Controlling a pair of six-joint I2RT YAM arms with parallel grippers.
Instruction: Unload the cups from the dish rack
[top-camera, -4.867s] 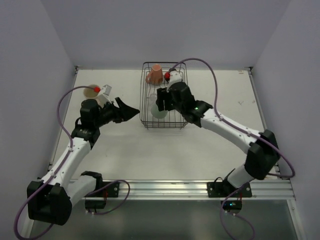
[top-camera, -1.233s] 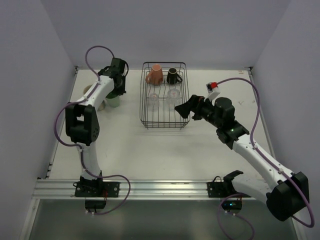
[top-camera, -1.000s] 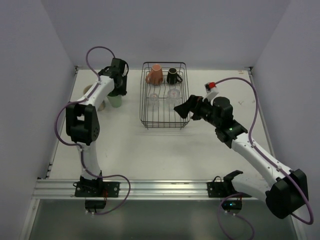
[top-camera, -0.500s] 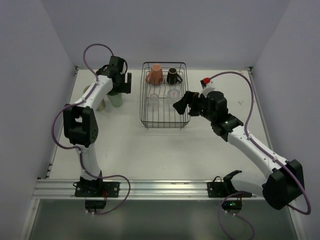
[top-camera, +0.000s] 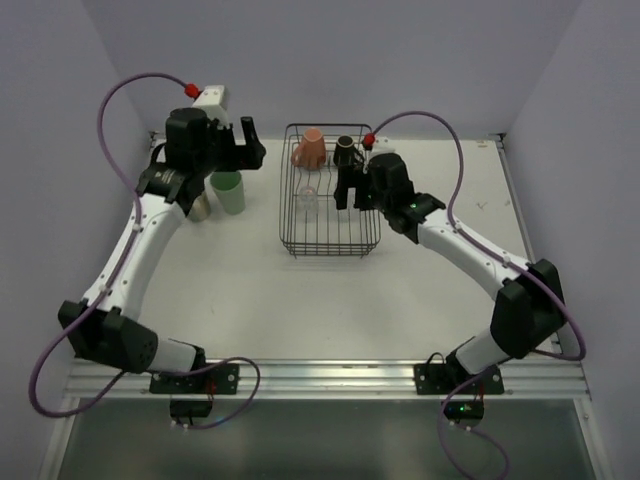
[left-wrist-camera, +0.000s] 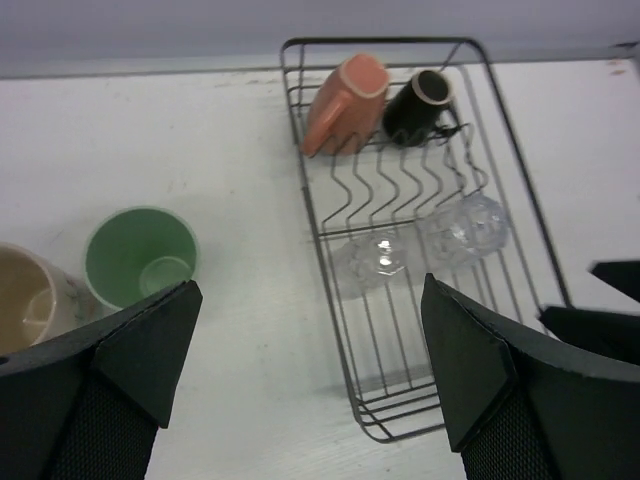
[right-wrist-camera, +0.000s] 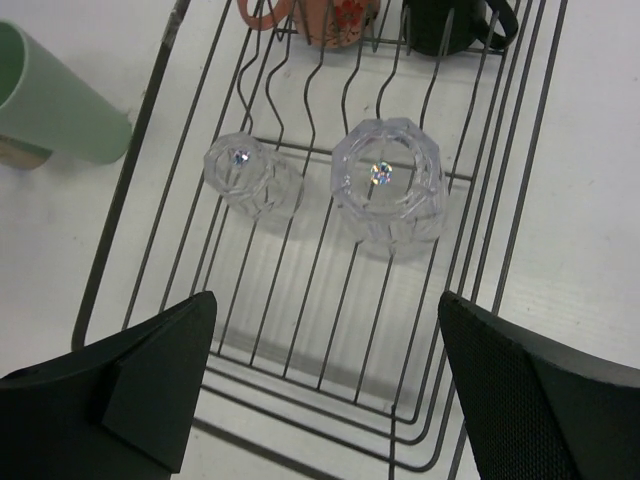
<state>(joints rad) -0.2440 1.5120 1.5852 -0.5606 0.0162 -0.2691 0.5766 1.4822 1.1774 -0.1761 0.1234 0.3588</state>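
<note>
The dark wire dish rack (top-camera: 290, 243) stands at the back middle of the table. It holds a salmon-pink mug (top-camera: 309, 148), a black mug (top-camera: 345, 150) and two clear glasses (top-camera: 307, 200). My right gripper (top-camera: 349, 192) hovers open over the rack and hides the second glass in the top view. In the right wrist view both glasses (right-wrist-camera: 250, 175) (right-wrist-camera: 388, 180) lie ahead of the open gripper (right-wrist-camera: 325, 390). The mint-green tumbler (top-camera: 228, 192) and cream tumbler (top-camera: 199, 205) stand on the table left of the rack. My left gripper (top-camera: 248, 143) is raised above them, open and empty (left-wrist-camera: 312, 380).
Pale walls close in the table at the back and both sides. An aluminium rail (top-camera: 330, 375) with the arm bases runs along the near edge. Bare white table (top-camera: 330, 300) lies in front of the rack.
My left gripper has let go of the mint-green tumbler and risen above it. My right gripper has swung left from beside the rack to over its right half.
</note>
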